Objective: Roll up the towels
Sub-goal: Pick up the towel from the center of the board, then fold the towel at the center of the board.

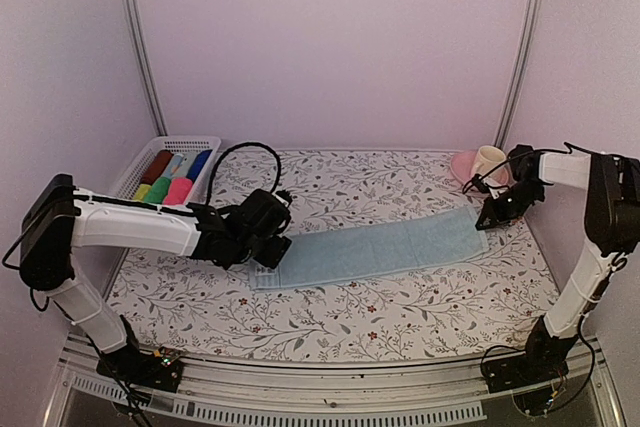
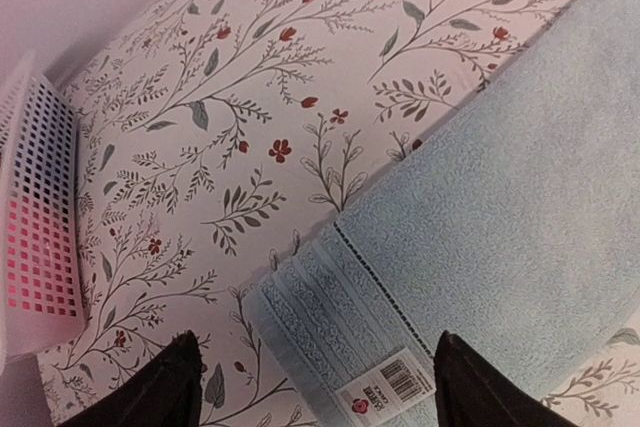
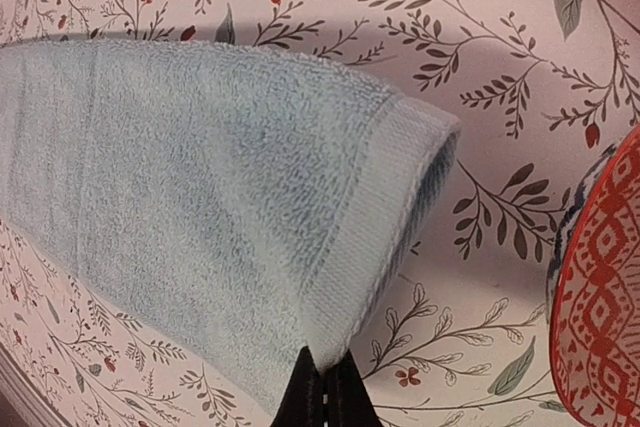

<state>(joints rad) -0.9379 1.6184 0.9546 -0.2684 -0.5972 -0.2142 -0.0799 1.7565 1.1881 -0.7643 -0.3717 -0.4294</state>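
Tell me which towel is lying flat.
The pale blue towel, spread flat on the table; the other towels sit rolled in the white basket.

I work over a white worktop (image 1: 380, 322) printed with grey leafy sprigs and red flowers; pale lilac walls (image 1: 330, 47) close three sides; slim silver metal poles (image 1: 138, 47) stand in both back corners; a grey metal rail (image 1: 330, 387) edges the near side; the light is soft and pinkish.

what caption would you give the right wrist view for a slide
Right gripper pinches the hemmed end of the pale blue towel on the floral table, red-patterned dish alongside.
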